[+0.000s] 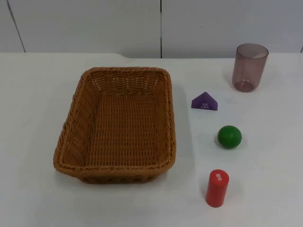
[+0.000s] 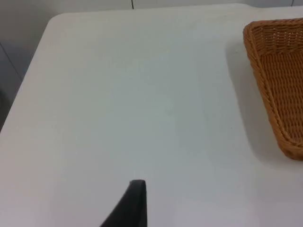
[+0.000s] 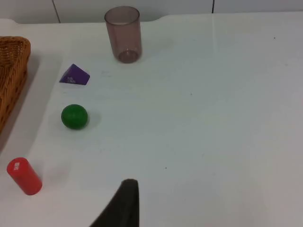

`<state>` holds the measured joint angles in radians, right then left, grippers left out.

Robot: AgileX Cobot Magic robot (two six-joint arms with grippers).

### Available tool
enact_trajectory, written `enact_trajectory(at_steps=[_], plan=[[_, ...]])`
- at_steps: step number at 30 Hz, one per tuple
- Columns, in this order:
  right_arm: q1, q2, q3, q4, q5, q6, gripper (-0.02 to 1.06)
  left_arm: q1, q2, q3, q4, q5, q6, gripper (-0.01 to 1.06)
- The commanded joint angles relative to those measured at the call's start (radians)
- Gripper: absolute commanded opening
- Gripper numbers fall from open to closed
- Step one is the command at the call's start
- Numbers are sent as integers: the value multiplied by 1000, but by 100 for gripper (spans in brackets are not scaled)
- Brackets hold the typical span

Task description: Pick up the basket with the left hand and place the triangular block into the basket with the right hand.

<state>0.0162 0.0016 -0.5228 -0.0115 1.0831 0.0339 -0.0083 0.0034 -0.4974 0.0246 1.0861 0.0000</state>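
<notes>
White table (image 1: 38, 118) runs back to a grey wall (image 1: 94, 23), and on it the largest thing is the basket (image 1: 118, 124), a brown woven rectangular one that stands flat and has nothing inside. All the other things are on the right side of the basket, apart from it and apart from each other. Farthest back from the basket, near the wall, stands a cup (image 1: 249, 66), tinted and see-through, upright. At the front, beside the near right corner of the basket, stands a red cylinder (image 1: 217, 187), upright with a small white mark on its top. Between the cylinder and the cup lies a green ball (image 1: 229, 136). The triangular block (image 1: 204, 101) is purple and lies just beside the right rim of the basket, about level with its back half, between the ball and the cup. The left gripper (image 2: 132, 208) hovers above bare table, to the left of the basket, and the right gripper (image 3: 124, 205) hovers over bare table to the right of the small things. For both grippers I cannot tell if the jaws are released or clenched, and neither touches anything.
</notes>
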Motion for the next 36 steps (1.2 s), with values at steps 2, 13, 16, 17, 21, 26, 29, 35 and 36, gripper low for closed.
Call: enact_trajectory(at_steps=[2, 13, 16, 17, 21, 26, 29, 35, 36], plan=[[-4, -2, 1, -6, -11, 0, 105, -2, -3, -10, 14, -11, -31, 105], [-4, 234, -184, -9, -142, 29, 105, -2, 344, -242, 114, -182, -113, 105], [-4, 316, -237, -13, -197, 29, 105, -2, 448, -298, 118, -255, -113, 105], [-4, 352, -263, -13, -214, 29, 105, -2, 503, -325, 122, -270, -113, 105], [-4, 483, -339, -13, -260, 26, 105, -2, 664, -417, 107, -308, -113, 105], [-4, 615, -377, -13, -312, 26, 105, -2, 789, -468, 69, -367, -111, 105], [-4, 666, -377, -13, -369, 26, 105, -2, 831, -468, 67, -397, -111, 105], [-4, 723, -377, -10, -478, -1, 105, -2, 886, -468, 62, -435, -111, 105], [-4, 733, -377, -10, -497, -1, 105, -2, 898, -468, 62, -448, -111, 105]])
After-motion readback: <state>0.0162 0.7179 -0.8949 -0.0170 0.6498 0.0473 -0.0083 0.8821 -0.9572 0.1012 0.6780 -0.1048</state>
